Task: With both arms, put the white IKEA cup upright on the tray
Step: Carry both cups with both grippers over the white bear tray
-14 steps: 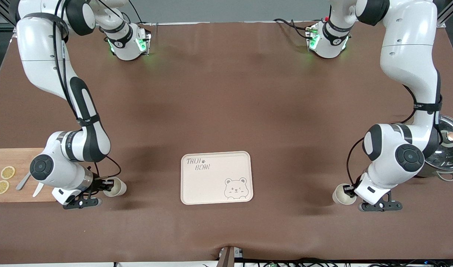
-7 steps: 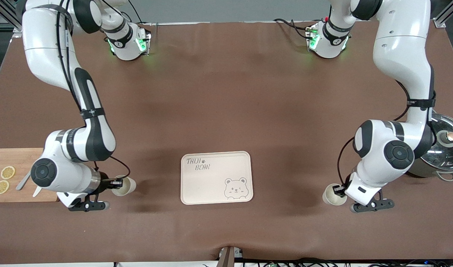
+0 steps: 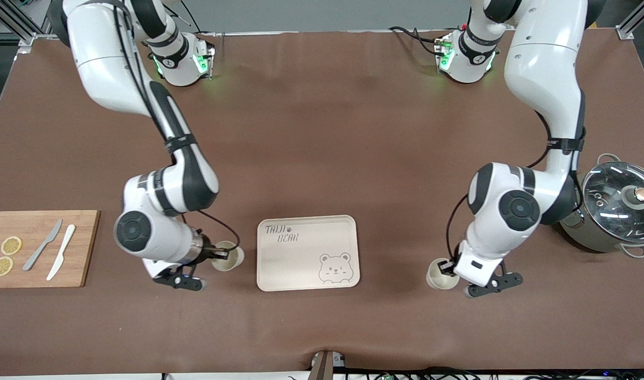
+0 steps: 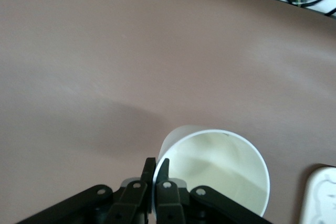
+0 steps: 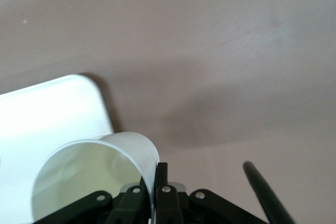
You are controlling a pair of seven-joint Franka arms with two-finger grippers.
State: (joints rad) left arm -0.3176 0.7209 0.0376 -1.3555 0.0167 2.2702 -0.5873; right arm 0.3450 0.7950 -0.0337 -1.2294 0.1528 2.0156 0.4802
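Observation:
The cream tray (image 3: pixel 307 252) with "TAIJI BEAR" lettering and a bear face lies at the table's middle. My right gripper (image 3: pixel 219 255) is shut on the rim of a white cup (image 3: pixel 228 256), right beside the tray's edge toward the right arm's end. In the right wrist view the gripper (image 5: pixel 156 169) pinches the cup wall (image 5: pixel 89 177), with the tray (image 5: pixel 47 114) close by. My left gripper (image 3: pixel 447 268) is shut on the rim of a second white cup (image 3: pixel 440 275), over bare table toward the left arm's end. In the left wrist view the gripper (image 4: pixel 156 163) clamps that cup (image 4: pixel 220 166); a tray corner (image 4: pixel 320 192) shows.
A wooden cutting board (image 3: pixel 84 248) with two lemon slices (image 3: pixel 10 245) and two knives (image 3: pixel 43 245) lies at the right arm's end. A steel pot with a glass lid (image 3: pixel 614 203) stands at the left arm's end. Cables run along the table's front edge.
Both arms have swung inward toward the tray, each carrying its cup. The right arm's cup is now beside the tray; the board and pot are uncovered.

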